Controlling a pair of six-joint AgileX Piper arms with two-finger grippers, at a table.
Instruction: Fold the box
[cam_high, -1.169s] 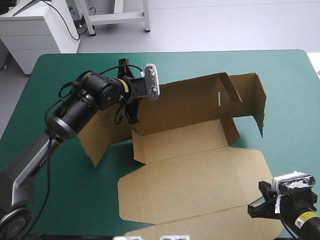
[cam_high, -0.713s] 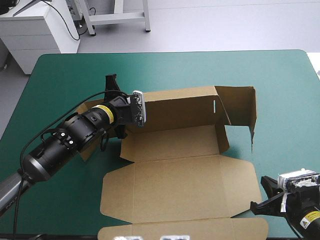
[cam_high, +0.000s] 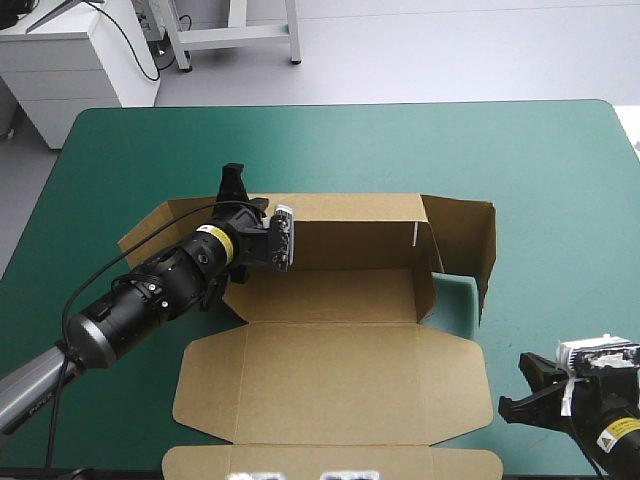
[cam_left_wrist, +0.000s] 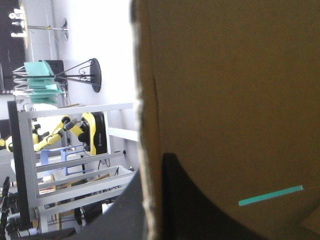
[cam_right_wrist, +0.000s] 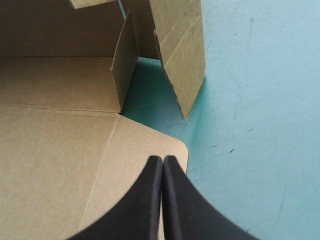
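Our left gripper (cam_high: 234, 188) is clamped on the box (cam_high: 330, 380). In the left wrist view, the raised edge of the brown board runs up between the two black fingers, one on each face. Our right gripper (cam_right_wrist: 162, 162) is pressed shut with nothing between its fingers. They meet in one pointed arch over the rounded corner of the box's flat panel.

The box is a cut brown sheet, partly raised. A long back wall (cam_high: 350, 220) stands along its far side, with a narrow slot (cam_high: 415, 232) near the right end. At that end, taller flaps (cam_high: 470, 235) stand upright and a short flap (cam_high: 426, 290) turns inward beside the floor. At the left end a flap (cam_high: 150, 225) leans outward. In front of the floor, the wide lid panel lies flat, and a further strip (cam_high: 330, 465) lies at the table's near edge.

The box sits at the middle of the teal-green cover (cam_high: 150, 140), reaching toward the near edge. The left gripper grasps the left end of the back wall from the near left. The right gripper is at the box's near right corner.

The long axis runs left to right, parallel to the table's far edge. The open side faces up and toward us.
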